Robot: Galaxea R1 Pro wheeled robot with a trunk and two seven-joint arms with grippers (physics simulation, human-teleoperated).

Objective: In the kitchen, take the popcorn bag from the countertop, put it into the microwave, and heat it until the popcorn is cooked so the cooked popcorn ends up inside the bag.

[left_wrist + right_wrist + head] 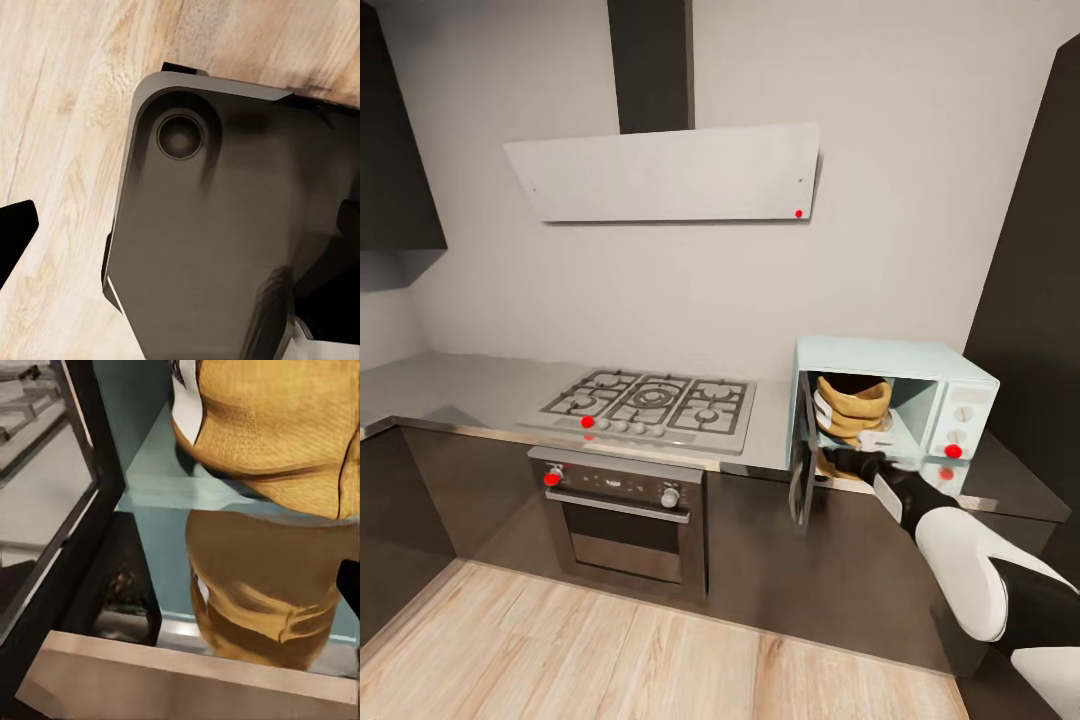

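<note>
The mint-blue microwave stands on the grey countertop at the right, its dark glass door swung open to the left. The tan popcorn bag sits upright inside the cavity, white label facing the door side; the right wrist view has it close up, mirrored on the glossy floor of the microwave. Popcorn is hidden. My right gripper is at the cavity's front edge, just below the bag and apart from it, open and empty. My left gripper hangs open over the floor.
A gas hob lies in the countertop left of the microwave, above a dark built-in oven. A white hood hangs on the wall. A tall dark cabinet stands right of the microwave. The robot's dark base rests on wood flooring.
</note>
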